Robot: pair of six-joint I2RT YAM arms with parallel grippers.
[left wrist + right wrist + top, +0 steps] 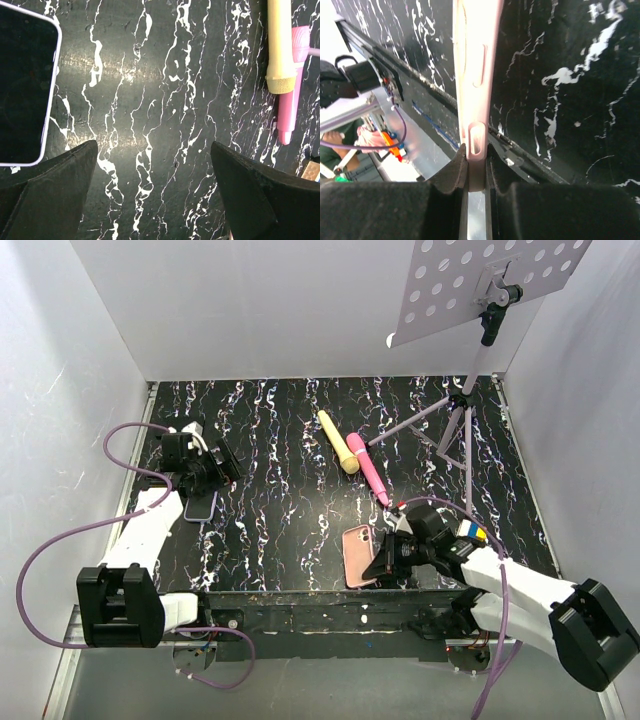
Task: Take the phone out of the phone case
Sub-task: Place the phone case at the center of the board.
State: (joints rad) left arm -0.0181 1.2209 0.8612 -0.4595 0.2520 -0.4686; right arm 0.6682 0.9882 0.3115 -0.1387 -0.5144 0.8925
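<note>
No readable text, label, brand or number shows anywhere.

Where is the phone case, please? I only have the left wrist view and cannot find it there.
Observer: The phone case is at the near edge of the table, right of centre.
Operator: Is anything holding it?
Observer: Yes, the right gripper is shut on one of its edges.
Operator: Which side faces up?
Observer: Its pink back, with the camera cutout at the far end.
</note>
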